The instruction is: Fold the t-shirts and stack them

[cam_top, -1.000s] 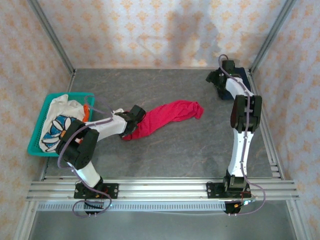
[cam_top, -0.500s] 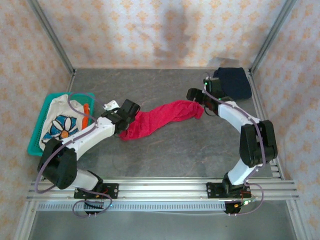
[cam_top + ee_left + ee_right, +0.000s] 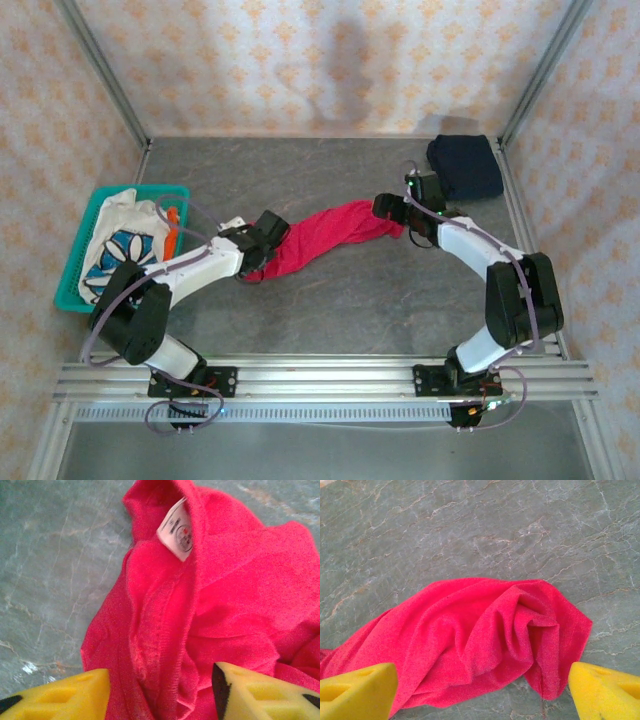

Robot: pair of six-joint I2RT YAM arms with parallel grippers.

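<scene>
Quick status from my side. The red t-shirt [image 3: 325, 235] is lying stretched out in a rumpled strip across the middle of the tabletop [image 3: 350, 310], running from near-left up to far-right.

My left claw [image 3: 160, 692] is at the shirt's left end. Its yellow pads [image 3: 65, 695] are parted about halfway, with bunched red cloth sitting between them, and they're not pinching anything as far as I can see. The wrist view shows the collar seam and the white label [image 3: 177, 530] right in front of me.

My right claw [image 3: 480, 690] is at the opposite, right end, spread wide open. It's over the folded-over corner of the shirt, with bare tabletop showing past the edge, and it's not gripping anything either.

The navy t-shirt [image 3: 465, 165] is folded in the far right corner, well apart from the red one. The white flower-print t-shirt [image 3: 120, 245] is heaped in the teal basket [image 3: 70, 292] at the left edge of the tabletop, spilling a bit over the rim.
</scene>
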